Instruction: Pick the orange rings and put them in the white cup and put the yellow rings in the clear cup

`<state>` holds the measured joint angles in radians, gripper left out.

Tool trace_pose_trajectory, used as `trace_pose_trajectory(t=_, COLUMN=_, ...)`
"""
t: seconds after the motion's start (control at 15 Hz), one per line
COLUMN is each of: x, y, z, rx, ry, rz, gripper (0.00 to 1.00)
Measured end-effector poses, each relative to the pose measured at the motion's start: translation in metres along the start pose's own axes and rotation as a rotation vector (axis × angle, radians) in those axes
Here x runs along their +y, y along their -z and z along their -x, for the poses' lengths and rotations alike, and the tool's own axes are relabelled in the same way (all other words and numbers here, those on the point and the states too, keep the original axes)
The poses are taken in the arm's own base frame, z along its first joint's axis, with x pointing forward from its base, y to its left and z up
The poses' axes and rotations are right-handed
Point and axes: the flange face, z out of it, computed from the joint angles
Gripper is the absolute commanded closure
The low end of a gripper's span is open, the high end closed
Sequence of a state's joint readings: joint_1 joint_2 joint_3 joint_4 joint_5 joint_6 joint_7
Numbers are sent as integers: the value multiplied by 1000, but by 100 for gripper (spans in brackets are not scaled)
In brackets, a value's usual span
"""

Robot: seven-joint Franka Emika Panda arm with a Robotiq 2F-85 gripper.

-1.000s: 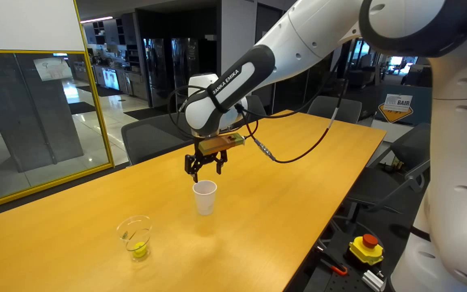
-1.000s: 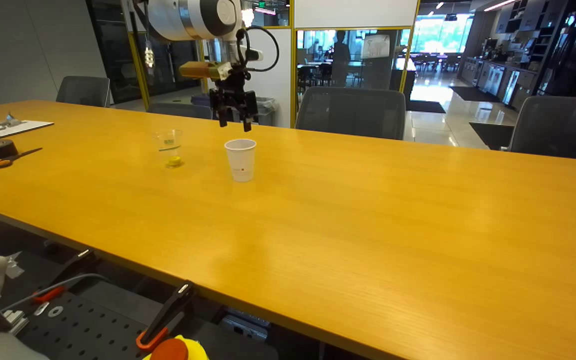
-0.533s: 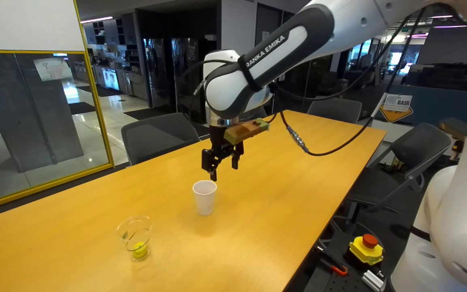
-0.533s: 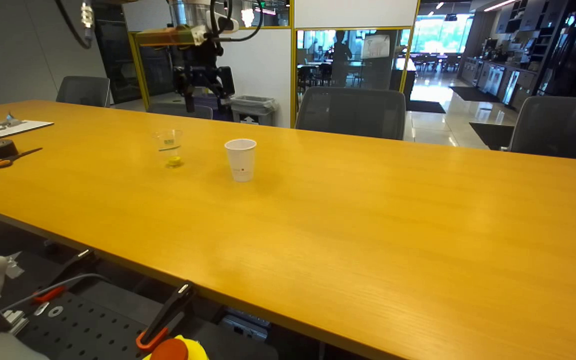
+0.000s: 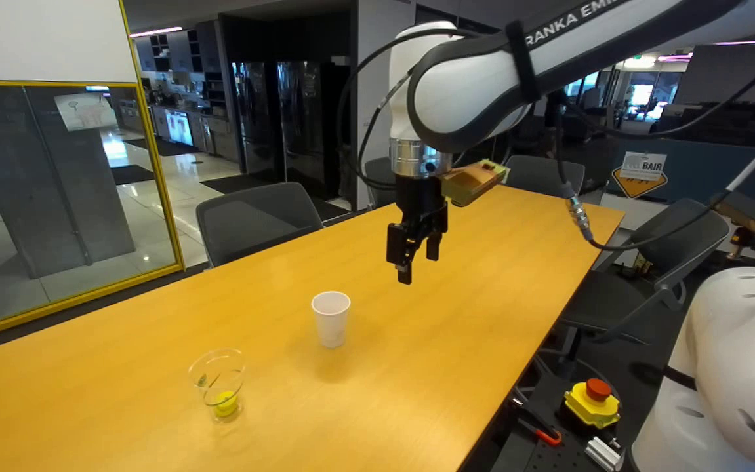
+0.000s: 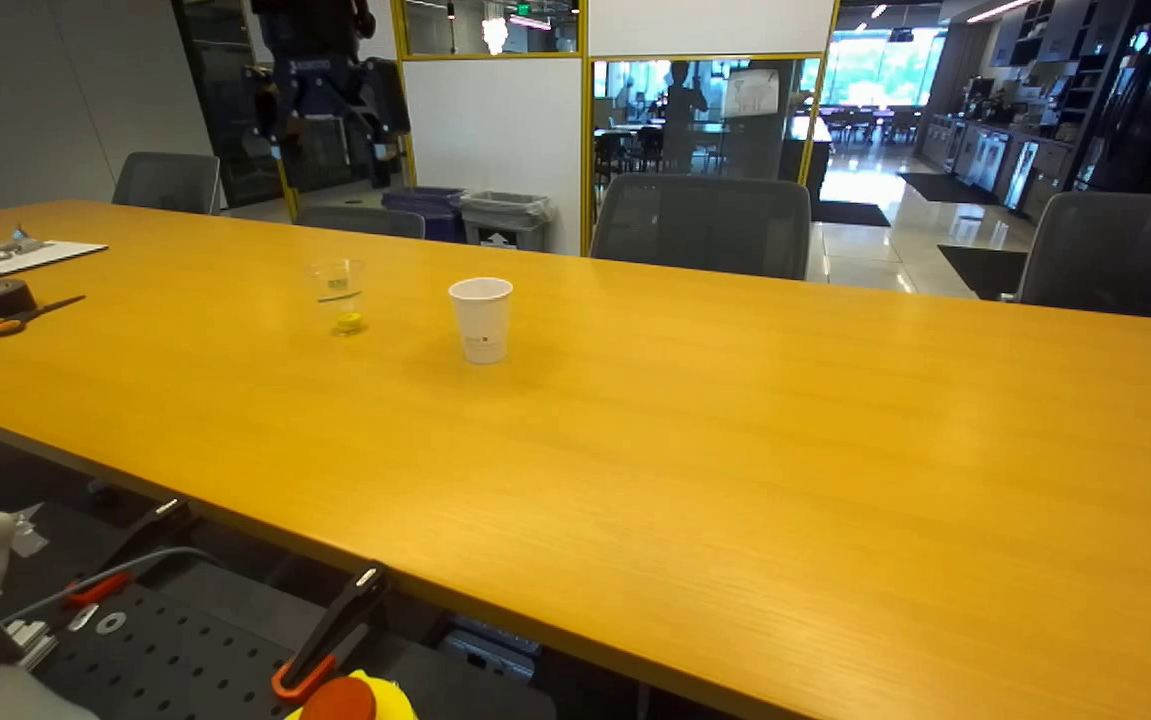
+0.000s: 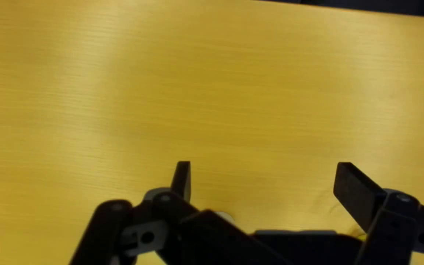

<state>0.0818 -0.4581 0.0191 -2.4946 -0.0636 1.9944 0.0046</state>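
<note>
A: In an exterior view, you are drawing the gripper (image 5: 419,268) back from the white cup (image 5: 331,321) toward the robot's base (image 5: 679,426). Compared with a second ago, it hangs well apart from that cup's rim instead of near it.

B: Cups, for your notes: both upright on the table (image 5: 429,341), unmoved. The yellow rings (image 5: 225,404) lie at the bottom of the clear cup (image 5: 214,380). The floor of the white cup is hidden, so you cannot confirm the orange rings from here.

A: In an exterior view, the gripper (image 6: 333,180) rises toward the upper edge and comes nearer the lens. You see the same yellow rings (image 6: 348,323) in the clear cup; no loose ring shows.

B: Wrist view: your jaws stand wide, with only table between them. Nothing held. A pale sliver (image 7: 226,216) by the gripper's body may be the white cup's rim, and a yellow patch (image 7: 361,237) may be the rings; too little of either shows to tell.

A: Meaning for your task?

B: Judgement: you look to be retreating after a release. Yellow half appears done. Orange half is probable, not verified; look down into the white cup before you mark the run complete.
</note>
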Motion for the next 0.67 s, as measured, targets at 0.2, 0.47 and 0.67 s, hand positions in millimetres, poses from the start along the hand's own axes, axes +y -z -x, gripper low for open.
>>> trace_pose_trajectory(t=0.2, x=4, y=16, z=31, rx=-18, ry=26, rz=-1, gripper=0)
trace_pose_trajectory(t=0.47, x=9, y=26, z=58, rx=-27, ry=36, rz=-6, gripper=0)
trace_pose_trajectory(t=0.67, x=11, y=27, z=69, rx=-26, ry=37, rz=-10, gripper=0)
